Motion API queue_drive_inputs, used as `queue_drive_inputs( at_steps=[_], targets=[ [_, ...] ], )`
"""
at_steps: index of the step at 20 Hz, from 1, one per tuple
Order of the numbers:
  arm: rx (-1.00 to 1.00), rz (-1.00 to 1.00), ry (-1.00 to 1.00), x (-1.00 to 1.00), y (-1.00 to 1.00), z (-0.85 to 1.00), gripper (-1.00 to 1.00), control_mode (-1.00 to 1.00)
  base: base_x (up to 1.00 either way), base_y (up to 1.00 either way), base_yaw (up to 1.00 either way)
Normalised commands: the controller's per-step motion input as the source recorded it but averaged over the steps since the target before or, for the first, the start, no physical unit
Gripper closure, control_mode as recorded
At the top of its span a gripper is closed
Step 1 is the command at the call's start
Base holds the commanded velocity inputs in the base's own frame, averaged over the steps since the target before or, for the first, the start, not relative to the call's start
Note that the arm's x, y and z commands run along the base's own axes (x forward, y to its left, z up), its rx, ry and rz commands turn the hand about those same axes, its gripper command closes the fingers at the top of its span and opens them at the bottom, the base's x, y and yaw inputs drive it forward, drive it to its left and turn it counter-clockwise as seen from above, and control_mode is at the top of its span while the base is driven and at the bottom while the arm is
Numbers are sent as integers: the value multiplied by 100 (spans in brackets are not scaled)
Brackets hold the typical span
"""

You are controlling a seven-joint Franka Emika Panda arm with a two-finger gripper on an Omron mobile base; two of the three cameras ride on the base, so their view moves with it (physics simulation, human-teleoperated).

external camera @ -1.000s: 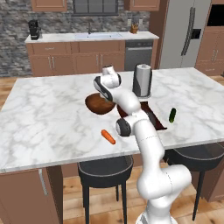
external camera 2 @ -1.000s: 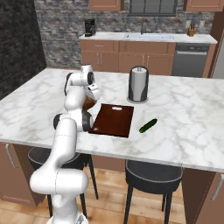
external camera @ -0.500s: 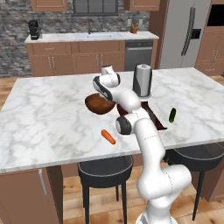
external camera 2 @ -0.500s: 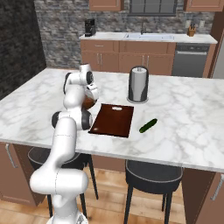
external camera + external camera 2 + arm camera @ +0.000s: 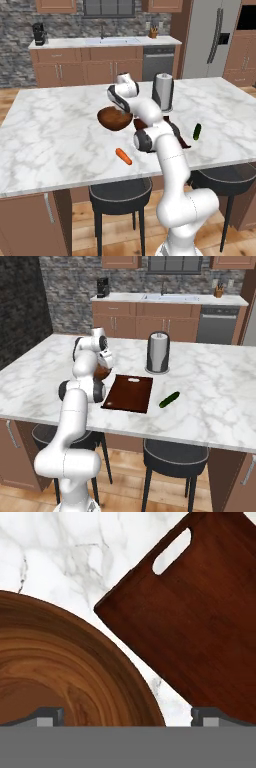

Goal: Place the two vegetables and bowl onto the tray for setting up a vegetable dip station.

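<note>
Gripper (image 5: 127,714) wide open, empty, straddling rim of round dark brown wooden bowl (image 5: 65,672), just beside flat reddish-brown wooden tray (image 5: 200,617) on marble counter (image 5: 75,557). Bowl likely rigid, smooth, slippery; pinch rim wall.

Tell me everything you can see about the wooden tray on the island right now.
The tray is a flat, dark reddish-brown rectangular board with visible wood grain and a slim oval handle slot near one short edge. It lies flat on the white marble island with nothing on it. The brown bowl sits just beside one corner, a thin strip of marble showing between them. The cucumber lies off its other side.
</note>
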Motion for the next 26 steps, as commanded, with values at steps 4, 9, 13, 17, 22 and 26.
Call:
queue_drive_inputs(
  at_steps=[4,9,13,17,22,26],
  targets=[
    [0,-2,-1,-22,-13,-1,-100,-100,0,0,0],
    [2,-1,-8,-14,0,-17,-100,-100,0,0,0],
    [2,-1,-13,-6,5,-25,-100,-100,0,0,0],
    [2,-2,-14,-3,5,-31,-100,-100,0,0,0],
    [2,-3,-11,-16,-1,-28,-100,-100,0,0,0],
    [6,0,-10,-13,0,-9,-100,-100,0,0,0]
  ],
)
